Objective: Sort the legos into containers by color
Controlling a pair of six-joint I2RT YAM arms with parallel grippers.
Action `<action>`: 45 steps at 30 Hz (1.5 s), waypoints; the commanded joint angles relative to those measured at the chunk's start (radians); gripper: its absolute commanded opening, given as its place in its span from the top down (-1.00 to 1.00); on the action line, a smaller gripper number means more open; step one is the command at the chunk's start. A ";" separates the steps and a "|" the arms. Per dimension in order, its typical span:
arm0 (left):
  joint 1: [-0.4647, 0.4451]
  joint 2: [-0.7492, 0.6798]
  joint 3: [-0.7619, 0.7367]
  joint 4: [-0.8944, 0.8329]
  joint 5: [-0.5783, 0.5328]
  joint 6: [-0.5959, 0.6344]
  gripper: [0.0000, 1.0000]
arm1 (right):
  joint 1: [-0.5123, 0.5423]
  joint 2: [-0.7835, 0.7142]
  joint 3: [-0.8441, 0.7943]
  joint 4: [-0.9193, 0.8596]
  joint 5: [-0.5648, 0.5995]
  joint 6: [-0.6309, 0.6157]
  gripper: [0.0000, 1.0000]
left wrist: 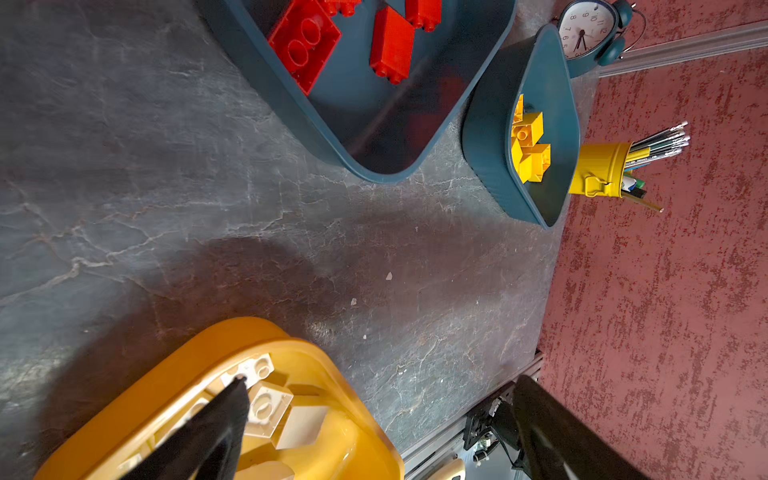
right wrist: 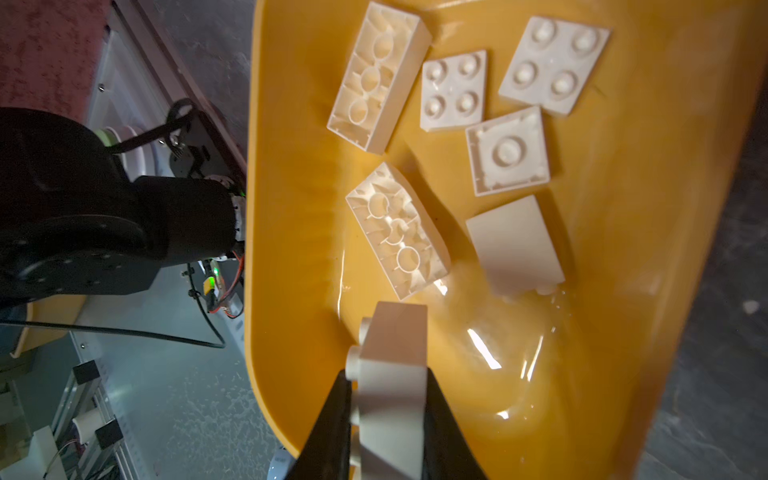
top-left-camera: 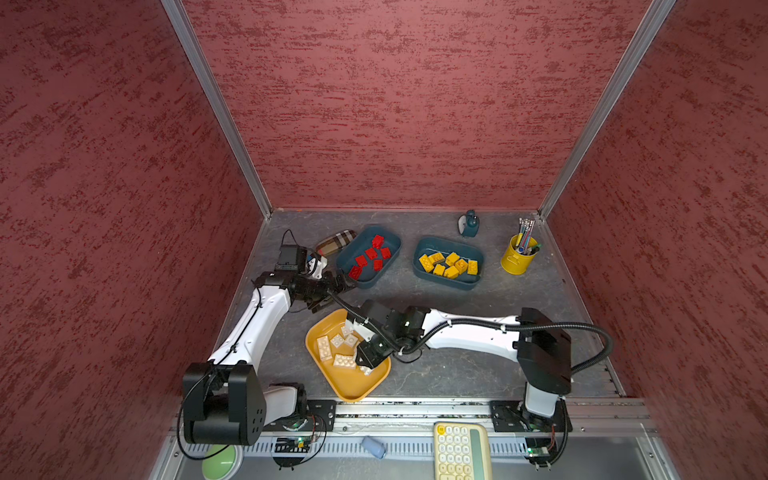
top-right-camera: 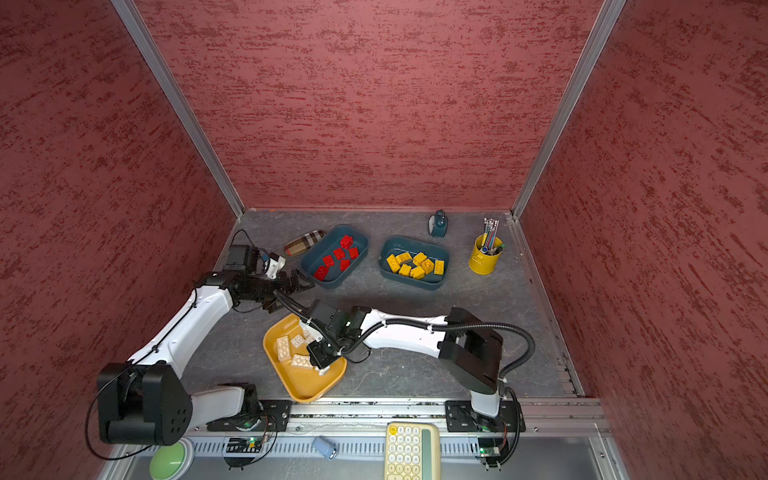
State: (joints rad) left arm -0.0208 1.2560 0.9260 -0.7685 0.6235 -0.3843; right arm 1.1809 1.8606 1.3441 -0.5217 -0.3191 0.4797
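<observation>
Jutting lengthwise from right gripper [right wrist: 387, 380]: white lego [right wrist: 397, 340].

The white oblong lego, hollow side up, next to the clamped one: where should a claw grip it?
Take the oblong lego across its short width, on the two long walls, from straight above: it lies flat in the yellow tray, with bare floor along both long walls.

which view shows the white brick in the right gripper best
Right wrist view: the white studded plastic brick fills the foreground, held by the right gripper over the mustard-yellow plastic tray. Both top views show only a white sliver under the gripper. Left wrist view doesn't clearly show it.
</observation>
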 commanded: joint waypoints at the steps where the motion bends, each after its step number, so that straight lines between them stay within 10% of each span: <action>1: 0.009 -0.031 -0.018 0.009 0.006 0.015 -0.99 | -0.001 0.002 0.030 -0.011 0.025 -0.017 0.44; 5: 0.013 -0.042 -0.025 0.004 0.006 0.021 -0.99 | -0.008 -0.047 0.033 -0.043 0.103 -0.031 -0.08; 13: 0.016 -0.055 0.009 -0.021 -0.072 0.037 -0.99 | -0.204 -0.268 -0.098 -0.064 0.168 -0.098 -0.33; 21: 0.018 -0.045 0.044 0.009 -0.448 0.058 -0.99 | -0.537 -0.537 -0.304 0.016 0.327 -0.263 -0.95; 30: 0.013 -0.023 -0.078 0.370 -0.745 0.103 -0.99 | -0.916 -0.735 -0.634 0.423 0.423 -0.362 -0.97; 45: 0.112 0.144 -0.401 1.248 -0.482 0.376 -0.99 | -1.108 -0.500 -0.990 1.326 0.504 -0.498 -0.97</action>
State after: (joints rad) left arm 0.0746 1.3682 0.5625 0.2001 0.0322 -0.0589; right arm 0.0875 1.3235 0.3649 0.5179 0.1699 0.0357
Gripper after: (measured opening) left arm 0.994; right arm 0.987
